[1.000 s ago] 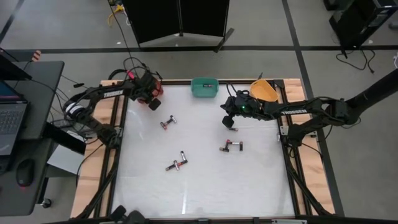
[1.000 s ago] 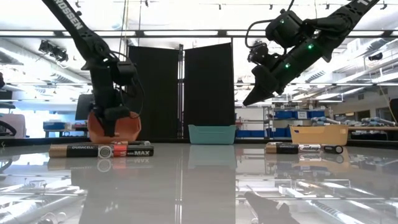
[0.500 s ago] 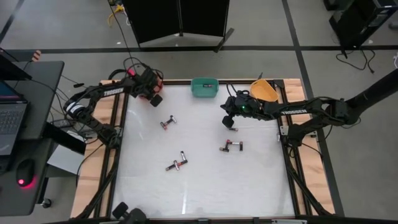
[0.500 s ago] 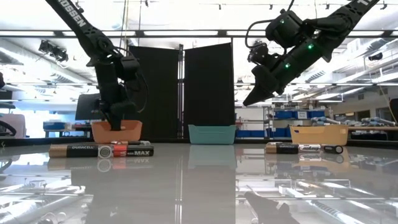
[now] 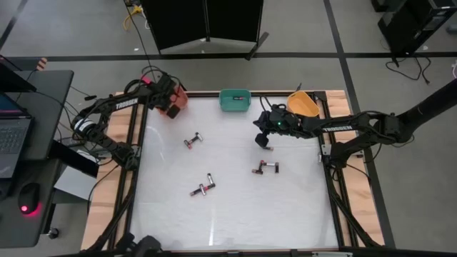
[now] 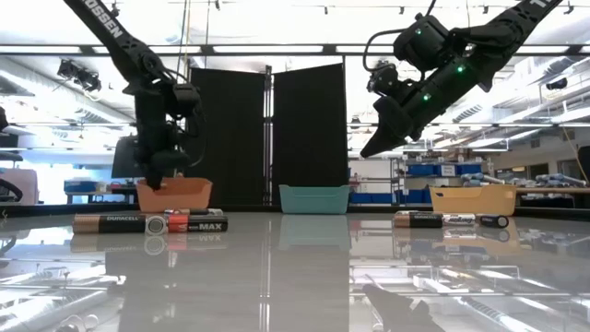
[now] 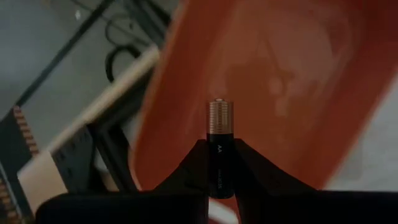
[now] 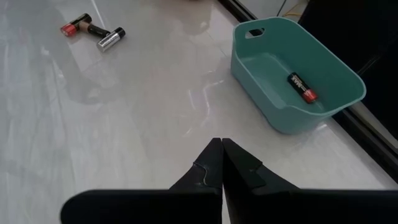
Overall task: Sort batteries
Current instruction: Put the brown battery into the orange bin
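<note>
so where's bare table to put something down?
The near half, below the battery groups and, is bare, and so is the strip between the right pincer and the left group. The far edge is crowded: orange bin, teal bin, yellow bin.

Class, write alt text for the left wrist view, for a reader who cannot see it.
The left gripper is shut on a small black-and-copper AA battery, held upright between its two dark fingers in front of the orange plastic bin. Beside the bin, a wooden table edge and grey floor are blurred.
</note>
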Controlling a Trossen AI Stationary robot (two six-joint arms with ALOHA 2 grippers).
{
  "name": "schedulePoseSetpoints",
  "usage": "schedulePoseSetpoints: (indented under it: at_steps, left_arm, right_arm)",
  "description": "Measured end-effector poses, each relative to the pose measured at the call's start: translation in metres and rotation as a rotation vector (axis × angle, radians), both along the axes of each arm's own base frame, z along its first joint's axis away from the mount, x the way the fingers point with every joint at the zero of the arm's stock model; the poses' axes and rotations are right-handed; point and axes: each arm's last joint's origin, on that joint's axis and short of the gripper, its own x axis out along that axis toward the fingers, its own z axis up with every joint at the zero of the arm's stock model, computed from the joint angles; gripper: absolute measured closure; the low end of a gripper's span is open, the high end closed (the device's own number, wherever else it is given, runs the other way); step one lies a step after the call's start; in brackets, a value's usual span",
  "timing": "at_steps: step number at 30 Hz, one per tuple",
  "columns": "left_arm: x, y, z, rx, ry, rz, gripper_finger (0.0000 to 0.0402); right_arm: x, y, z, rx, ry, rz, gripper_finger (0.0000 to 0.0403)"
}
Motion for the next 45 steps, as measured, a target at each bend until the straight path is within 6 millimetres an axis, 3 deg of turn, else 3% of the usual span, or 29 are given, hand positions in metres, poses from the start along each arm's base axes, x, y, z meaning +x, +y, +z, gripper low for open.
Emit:
schedulePoseSetpoints:
  at_steps: [13, 25, 39, 45]
  left_arm:
    - [0.008, -0.022, -0.003, -0.066, 0.091, 0.035, 0.0353]
    - [0.013, -0.003, -0.004, -0.023, -0.094, -0.016, 0.0353]
    - [0.019, 0.007, -0.032, -0.085, -0.073, -0.011, 0.0353]
    - [0.020, 0.007, -0.032, -0.081, -0.073, -0.013, 0.0324]
  right_arm:
    - [0.000, 0.000, 0.000, 0.000, 0.000, 0.002, 0.0394]
    - [0.000, 0.000, 0.000, -0.003, 0.001, 0.004, 0.0394]
    - [0.000, 0.000, 0.000, -0.007, 0.000, 0.007, 0.0394]
    - [0.000, 0.000, 0.000, -0.007, 0.000, 0.007, 0.0394]
